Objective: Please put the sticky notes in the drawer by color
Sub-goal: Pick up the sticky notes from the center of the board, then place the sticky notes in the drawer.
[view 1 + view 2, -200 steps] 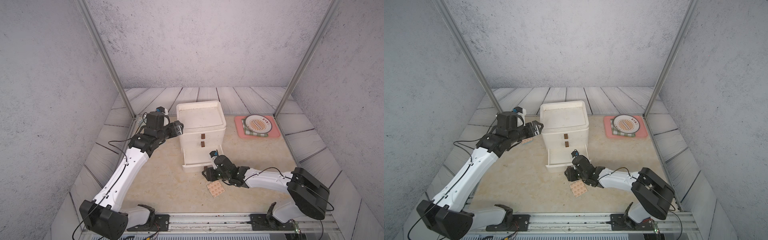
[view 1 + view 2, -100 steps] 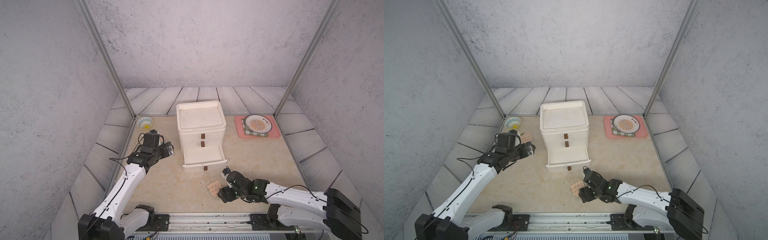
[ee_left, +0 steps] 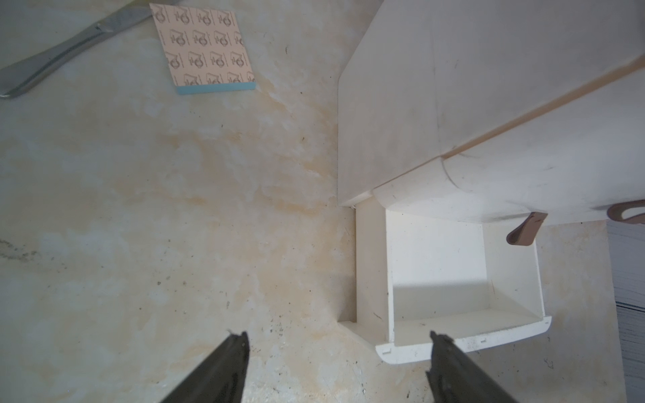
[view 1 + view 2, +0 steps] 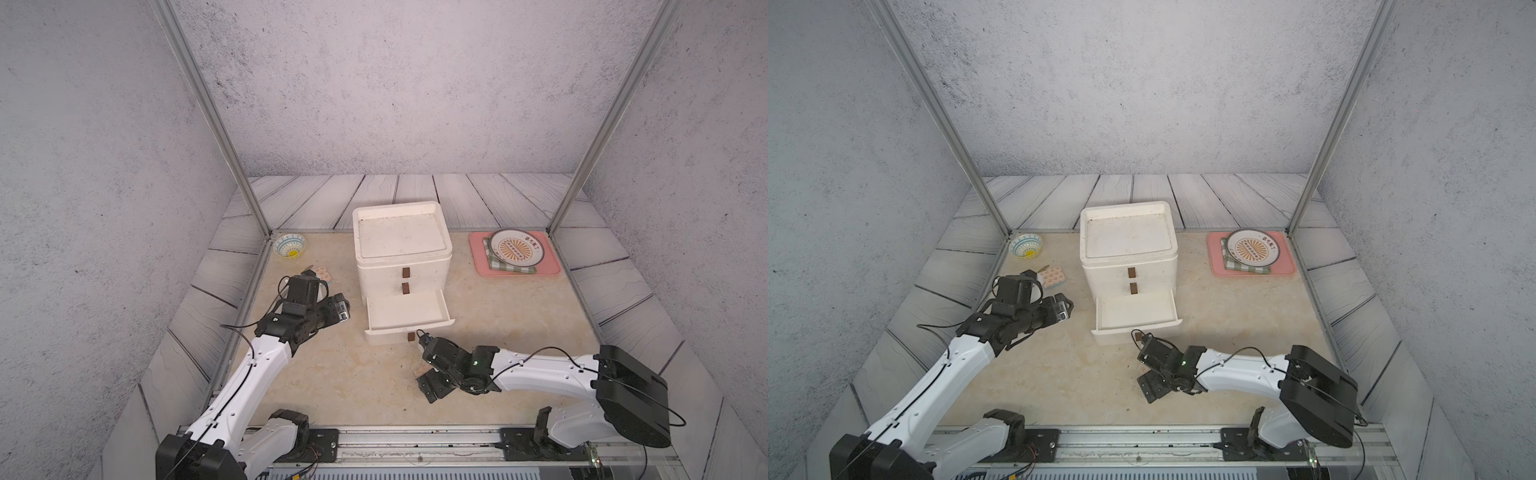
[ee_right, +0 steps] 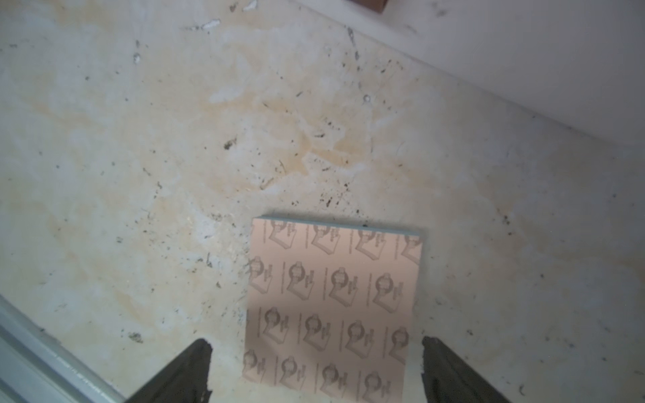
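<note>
Orange-patterned sticky note (image 5: pixel 331 307): flat, lower centre of right wrist view, between spread empty jaws of right gripper (image 5: pixel 316 343) | left gripper (image 3: pixel 338 336): released, empty | drawer (image 4: pixel 405 311): bottom one open, mid-frame | step: likely pick-up | next: lower, pinch pad edges

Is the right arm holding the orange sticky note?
No, the right fingers stand open beside the orange sticky note, not touching it.

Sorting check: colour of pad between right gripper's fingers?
Sticky note: orange patterned, blue edge; right wrist view.
</note>
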`<state>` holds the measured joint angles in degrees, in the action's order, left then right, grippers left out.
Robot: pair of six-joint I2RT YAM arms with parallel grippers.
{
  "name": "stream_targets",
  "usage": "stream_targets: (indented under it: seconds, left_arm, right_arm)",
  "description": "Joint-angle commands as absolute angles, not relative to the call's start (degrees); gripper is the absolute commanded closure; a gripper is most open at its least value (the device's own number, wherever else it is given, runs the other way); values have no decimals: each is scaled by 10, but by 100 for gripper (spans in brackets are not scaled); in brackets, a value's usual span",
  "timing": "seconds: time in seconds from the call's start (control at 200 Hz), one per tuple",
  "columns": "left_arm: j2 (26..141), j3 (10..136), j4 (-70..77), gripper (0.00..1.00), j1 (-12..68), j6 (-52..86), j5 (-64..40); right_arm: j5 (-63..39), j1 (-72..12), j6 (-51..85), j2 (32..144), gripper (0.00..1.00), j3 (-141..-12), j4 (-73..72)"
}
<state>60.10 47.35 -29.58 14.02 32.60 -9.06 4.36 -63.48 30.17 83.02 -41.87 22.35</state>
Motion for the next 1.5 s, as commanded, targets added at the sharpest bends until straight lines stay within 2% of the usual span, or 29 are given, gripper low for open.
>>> stream_targets:
  seconds: [0.0,0.265,0.56,0.776,0.991,1.141,1.496]
  left_arm:
    - [606,465,-287,15,140,328,-103]
    - [611,460,-282,15,139,326,-108]
    - [611,460,-282,15,140,327,-110]
    - [606,460,-283,15,140,326,-108]
    - [607,458,-282,15,140,327,-111]
    - [606,457,-280,15,139,326,-111]
    - [596,460,-290,14,122,323,-72]
  right_arm:
    - [62,-642,276,873,1,-441,250]
    - [93,-661,300,928,1,-455,267]
    - [106,-670,316,881,20,-444,277]
    - [129,-670,313,812,20,-474,329]
    - [178,-669,282,771,20,-568,374]
    - [192,-630,236,809,18,-642,367]
    - [151,-512,190,949,14,-736,253]
